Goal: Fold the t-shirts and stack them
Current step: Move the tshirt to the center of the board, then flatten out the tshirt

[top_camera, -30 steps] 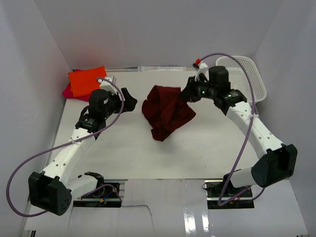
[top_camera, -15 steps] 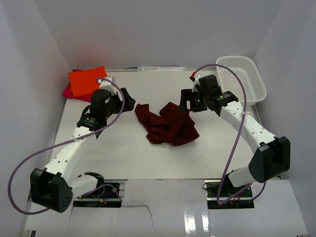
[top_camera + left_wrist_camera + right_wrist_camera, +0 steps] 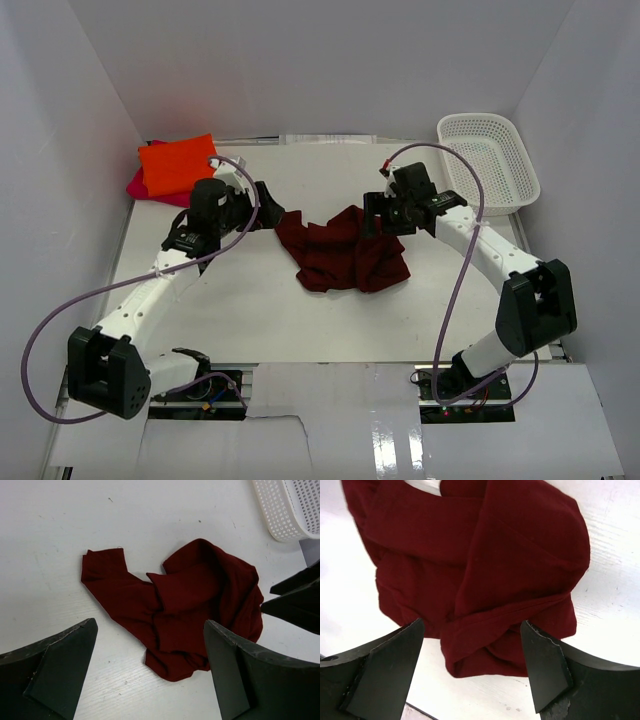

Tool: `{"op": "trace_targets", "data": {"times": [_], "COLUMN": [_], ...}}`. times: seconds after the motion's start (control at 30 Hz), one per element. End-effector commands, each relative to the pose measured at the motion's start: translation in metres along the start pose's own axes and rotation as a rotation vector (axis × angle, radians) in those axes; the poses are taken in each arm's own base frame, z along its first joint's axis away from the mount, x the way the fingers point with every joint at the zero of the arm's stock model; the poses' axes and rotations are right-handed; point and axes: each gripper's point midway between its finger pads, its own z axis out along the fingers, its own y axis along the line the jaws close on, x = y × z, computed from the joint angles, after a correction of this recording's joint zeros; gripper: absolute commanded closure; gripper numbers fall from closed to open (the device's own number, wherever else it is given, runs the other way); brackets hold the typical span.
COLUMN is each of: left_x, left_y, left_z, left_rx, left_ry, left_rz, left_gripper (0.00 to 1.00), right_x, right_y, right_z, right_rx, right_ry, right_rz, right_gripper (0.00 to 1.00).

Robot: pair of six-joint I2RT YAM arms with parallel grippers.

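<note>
White worktop (image 3: 250, 310): carries all items. Dark maroon-red cloth t-shirt (image 3: 335, 255): lies crumpled at centre, unfolded, one sleeve out to the left. White plastic mesh basket (image 3: 490, 160): far right corner, well apart from that shirt. Bright orange folded t-shirt (image 3: 175, 165): far left corner, resting on the magenta-pink t-shirt (image 3: 138, 185). Left hand (image 3: 150, 627): jaws wide, holding nothing, just left of the maroon shirt. Right hand (image 3: 471, 624): jaws wide, over its right part, gripping nothing.

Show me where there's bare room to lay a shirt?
Bare table lies between the maroon shirt and the near edge, and at the far middle between the orange shirt and the basket. Crowded centre: left gripper and right gripper flank that shirt.
</note>
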Motion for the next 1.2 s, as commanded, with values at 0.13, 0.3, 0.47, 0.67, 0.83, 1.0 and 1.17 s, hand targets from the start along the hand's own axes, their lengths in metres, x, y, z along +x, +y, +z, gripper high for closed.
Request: {"op": "trace_targets", "data": {"times": [0.13, 0.3, 0.47, 0.67, 0.83, 1.0, 1.17], "left_x": [0.014, 0.039, 0.063, 0.093, 0.095, 0.097, 0.090], "left_y": [-0.026, -0.020, -0.015, -0.003, -0.001, 0.010, 0.013], "left_z": [0.019, 0.039, 0.059, 0.081, 0.083, 0.086, 0.086], "left_rx": [0.170, 0.178, 0.171, 0.140, 0.133, 0.071, 0.036], "left_ry": [0.110, 0.212, 0.295, 0.408, 0.412, 0.422, 0.417], "left_rz": [0.008, -0.014, -0.045, -0.086, -0.078, -0.076, -0.060], "left_gripper": [0.02, 0.04, 0.04, 0.06, 0.07, 0.06, 0.07], "right_x": [0.014, 0.032, 0.041, 0.037, 0.017, 0.041, 0.129], "right_y": [-0.013, -0.016, -0.022, -0.012, 0.046, 0.104, 0.078], "right_z": [0.030, 0.041, 0.051, 0.068, 0.050, 0.006, -0.010], "right_rx": [0.035, 0.040, 0.053, -0.017, -0.294, -0.483, -0.405], "right_ry": [0.045, 0.099, 0.123, 0.139, 0.129, 0.184, 0.338], "right_rz": [0.045, 0.075, 0.085, 0.088, 0.049, -0.106, -0.085], "right_gripper": [0.18, 0.20, 0.27, 0.92, 0.92, 0.92, 0.92]}}
